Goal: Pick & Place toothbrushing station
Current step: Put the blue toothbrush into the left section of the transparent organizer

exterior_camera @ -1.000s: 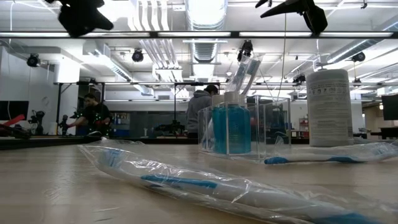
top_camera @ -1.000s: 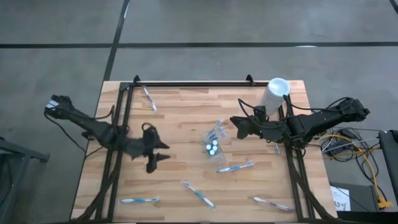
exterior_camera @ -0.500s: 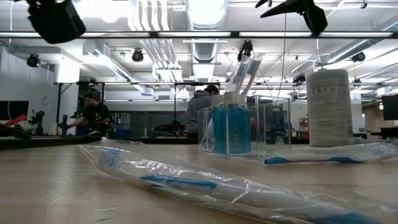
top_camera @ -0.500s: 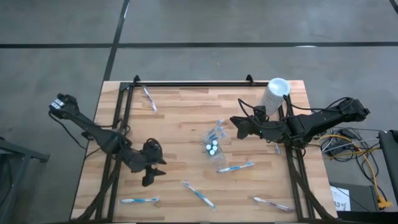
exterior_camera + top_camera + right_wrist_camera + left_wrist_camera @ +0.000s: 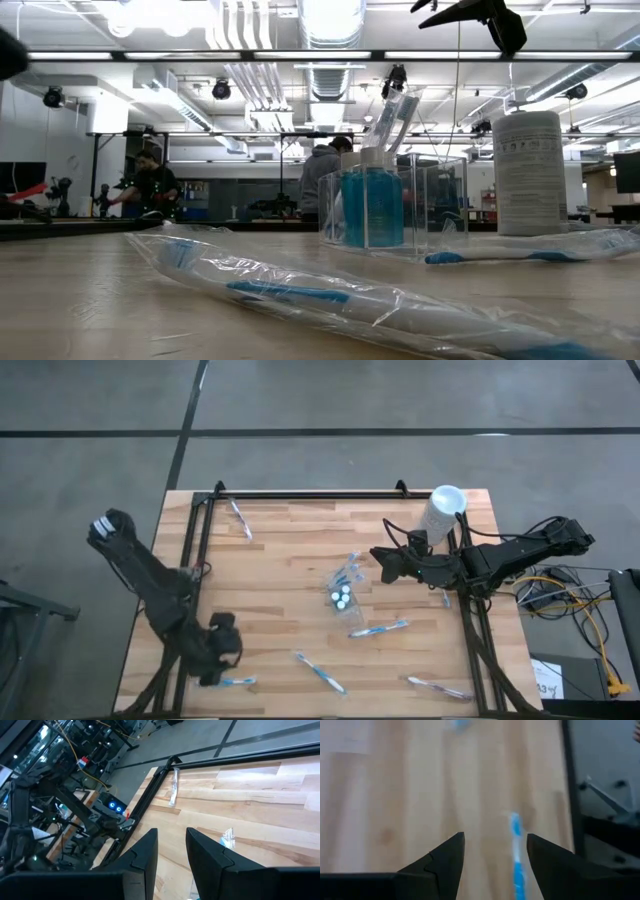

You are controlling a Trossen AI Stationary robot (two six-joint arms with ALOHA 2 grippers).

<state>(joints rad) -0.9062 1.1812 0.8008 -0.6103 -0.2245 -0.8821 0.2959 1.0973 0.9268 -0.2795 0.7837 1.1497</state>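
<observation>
The left gripper (image 5: 222,665) is down at about 7 o'clock on the counter (image 5: 290,560), sitting right over a blue-and-white toothbrush (image 5: 226,681) lying flat near the front edge. From its wrist camera the fingers (image 5: 440,865) are spread apart with nothing between them, and the toothbrush (image 5: 517,852) runs along just inside one finger, not gripped.

The right gripper (image 5: 384,564) hangs over the counter at roughly 3 o'clock from the middle, pointing toward the clear box (image 5: 346,582). Its fingers (image 5: 142,855) have a gap between them and hold nothing.

The box sits near the center with little blue white-capped tubes (image 5: 342,598) and a couple of brushes standing in it; from table height you can see the blue tubes (image 5: 372,205) inside the clear walls.

More toothbrushes are scattered around:
- one (image 5: 240,518) up at 11 o'clock by the back rail
- one (image 5: 380,628) just in front of the box
- one (image 5: 320,672) at 6 o'clock
- one (image 5: 438,687) at 5 o'clock

A tall white cylinder (image 5: 441,512) stands at 1 o'clock. People (image 5: 150,185) are in the room behind.
</observation>
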